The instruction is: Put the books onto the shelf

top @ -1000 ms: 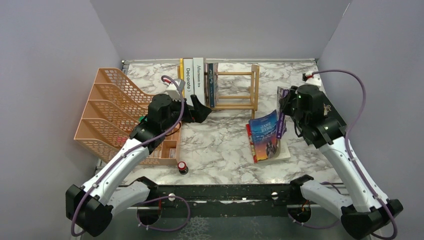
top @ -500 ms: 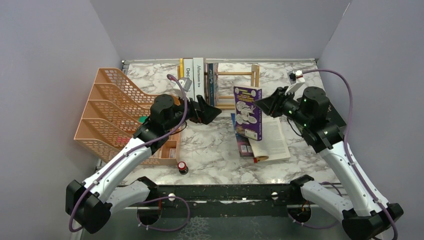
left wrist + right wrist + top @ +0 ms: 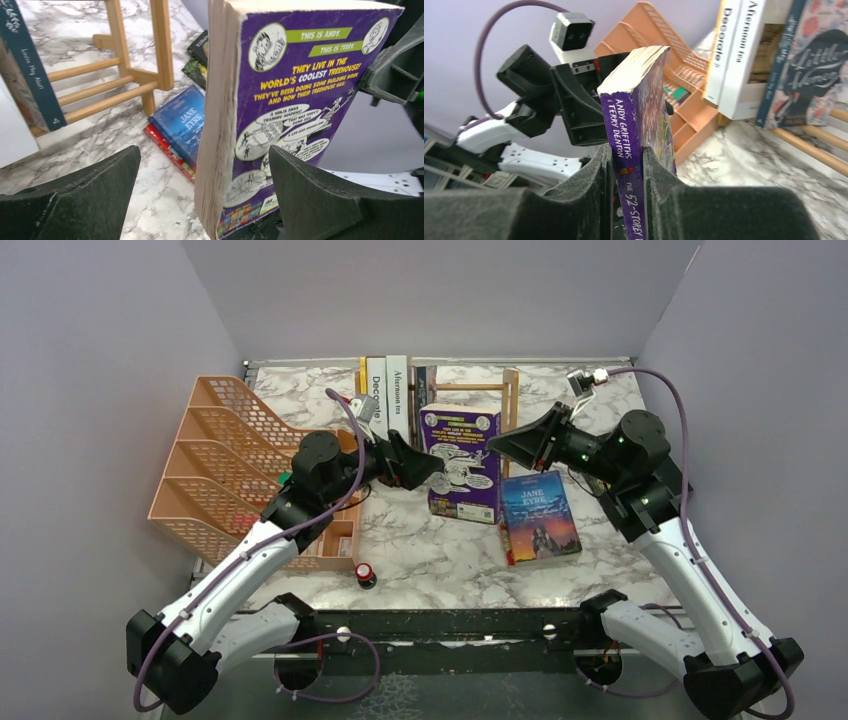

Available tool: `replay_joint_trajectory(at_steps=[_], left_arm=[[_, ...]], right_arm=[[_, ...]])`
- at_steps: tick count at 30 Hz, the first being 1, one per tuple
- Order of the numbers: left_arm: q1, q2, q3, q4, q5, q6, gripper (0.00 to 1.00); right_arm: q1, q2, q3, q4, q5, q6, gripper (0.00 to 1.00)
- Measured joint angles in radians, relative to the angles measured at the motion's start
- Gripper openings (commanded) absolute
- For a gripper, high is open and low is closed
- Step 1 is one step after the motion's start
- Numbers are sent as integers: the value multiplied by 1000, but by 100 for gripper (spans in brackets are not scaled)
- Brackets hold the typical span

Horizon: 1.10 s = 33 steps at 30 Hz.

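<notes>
My right gripper (image 3: pixel 497 446) is shut on the spine of a purple book (image 3: pixel 461 462), holding it upright above the table in front of the shelf (image 3: pixel 487 408). In the right wrist view the spine (image 3: pixel 636 127) sits pinched between both pads. My left gripper (image 3: pixel 202 156) is open; the purple book (image 3: pixel 295 95) hangs between its fingers with a gap on each side. Blue "Jane Eyre" (image 3: pixel 540 515) lies flat on a red book (image 3: pixel 167 152). "Decorate" (image 3: pixel 376 395), "Afternoon tea" (image 3: pixel 397 392) and a dark blue book (image 3: pixel 809 65) stand at the shelf's left end.
An orange mesh file tray (image 3: pixel 225 455) fills the left side, close to my left arm. A small red-capped item (image 3: pixel 365 573) lies near the front edge. Dark green books (image 3: pixel 199 56) lie right of the shelf. Grey walls close in the sides and back.
My right gripper lifted the purple book off the stack and carried it left, between the left fingers. "Jane Eyre" dropped flat. My left gripper turned toward the book and opened slightly wider.
</notes>
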Motion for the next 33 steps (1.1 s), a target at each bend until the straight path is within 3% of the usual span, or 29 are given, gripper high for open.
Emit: replay_joint_trajectory(at_steps=[20,23,28,30,31,33], left_arm=[[0,-40,-31,245,334,-238,98],[0,-31,-31,256,367,-259,82],[0,-47,-36,295,393,-281,35],[0,-68,-43,306,393,-281,21],[1,-78,-45,312,394,-284,15],[0,-99,-47,319,396,-286,3]], right_arm=[[1,-1,-80,332,-166,394,1],[1,-5,-101,382,-171,436,1],[2,-10,-103,392,-172,440,1],[2,-11,-103,392,-173,437,1],[2,-12,-103,393,-174,435,3],[2,-12,-103,393,-177,423,20]])
